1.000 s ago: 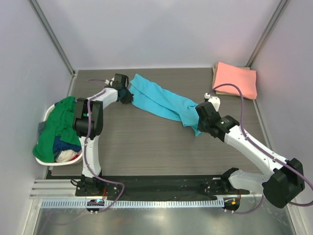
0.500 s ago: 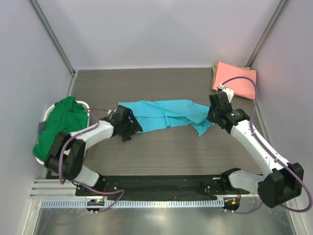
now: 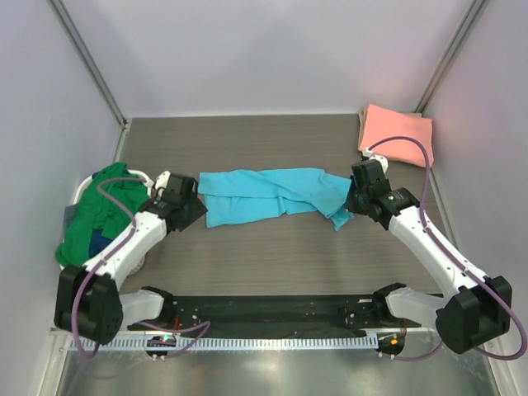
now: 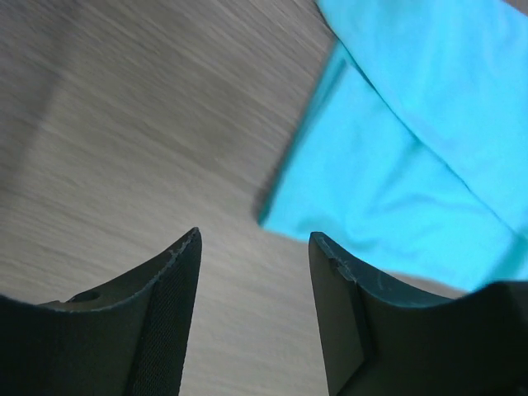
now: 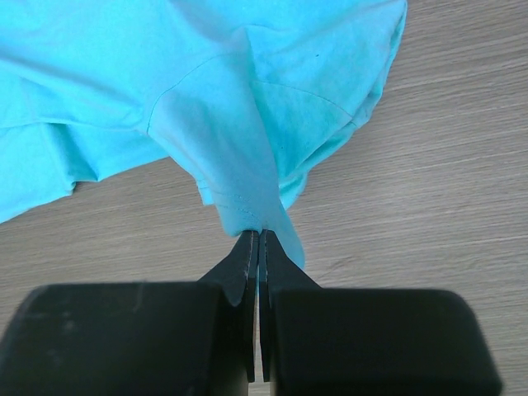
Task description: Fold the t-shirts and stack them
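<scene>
Two states I read: right fingers pressed together, pinching the sky-blue t-shirt edge; left fingers spread (over the bench), apart from its corner.

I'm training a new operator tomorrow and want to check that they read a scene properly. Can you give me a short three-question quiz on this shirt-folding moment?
1. True or false: the left gripper is shut on the sky-blue t-shirt.
2. Where does the salmon-pink t-shirt lie? A: at the far right corner of the table; B: in the left gripper; C: on the sky-blue t-shirt.
3. Fill in: the right gripper is shut on the ____ t-shirt.

Key: 1 false, its fingers stand open. 2 A. 3 sky-blue.
</scene>
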### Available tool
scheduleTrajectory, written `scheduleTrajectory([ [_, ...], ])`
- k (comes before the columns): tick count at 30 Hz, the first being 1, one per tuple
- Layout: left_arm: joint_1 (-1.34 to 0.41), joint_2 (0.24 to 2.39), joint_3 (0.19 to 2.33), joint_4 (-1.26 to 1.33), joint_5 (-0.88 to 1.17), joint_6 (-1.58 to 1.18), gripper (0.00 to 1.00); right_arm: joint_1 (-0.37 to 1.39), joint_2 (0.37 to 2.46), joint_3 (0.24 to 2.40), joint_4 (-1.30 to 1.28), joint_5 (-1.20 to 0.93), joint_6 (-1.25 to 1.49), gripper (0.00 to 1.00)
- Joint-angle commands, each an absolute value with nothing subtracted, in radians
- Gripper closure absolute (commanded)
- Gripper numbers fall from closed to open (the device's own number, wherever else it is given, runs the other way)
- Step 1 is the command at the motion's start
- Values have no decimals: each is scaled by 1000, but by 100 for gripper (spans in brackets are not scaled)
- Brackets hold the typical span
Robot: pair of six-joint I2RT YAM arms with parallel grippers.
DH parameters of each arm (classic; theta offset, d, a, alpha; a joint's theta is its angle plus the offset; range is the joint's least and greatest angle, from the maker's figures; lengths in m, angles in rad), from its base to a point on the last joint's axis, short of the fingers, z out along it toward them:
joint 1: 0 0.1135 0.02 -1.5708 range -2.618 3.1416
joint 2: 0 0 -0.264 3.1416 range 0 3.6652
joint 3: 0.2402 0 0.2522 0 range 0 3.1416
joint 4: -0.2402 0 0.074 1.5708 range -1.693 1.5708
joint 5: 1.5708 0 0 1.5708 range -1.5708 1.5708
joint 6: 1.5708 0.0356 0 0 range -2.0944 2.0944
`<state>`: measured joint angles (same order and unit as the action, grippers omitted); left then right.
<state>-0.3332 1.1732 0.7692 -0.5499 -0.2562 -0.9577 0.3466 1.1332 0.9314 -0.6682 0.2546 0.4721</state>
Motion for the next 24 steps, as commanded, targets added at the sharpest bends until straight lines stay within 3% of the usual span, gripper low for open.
scheduleTrajectory([
  [1, -241, 1307, 854, -499, -287, -884, 44, 344, 1143, 953, -626, 233, 449, 99],
  [8, -158, 1604, 988, -374, -180, -873, 51, 344, 1154, 953, -614, 224, 428, 99],
  [24, -140, 1812, 1130, -315, -169, -907, 58, 345, 1192, 945, -580, 204, 411, 99],
])
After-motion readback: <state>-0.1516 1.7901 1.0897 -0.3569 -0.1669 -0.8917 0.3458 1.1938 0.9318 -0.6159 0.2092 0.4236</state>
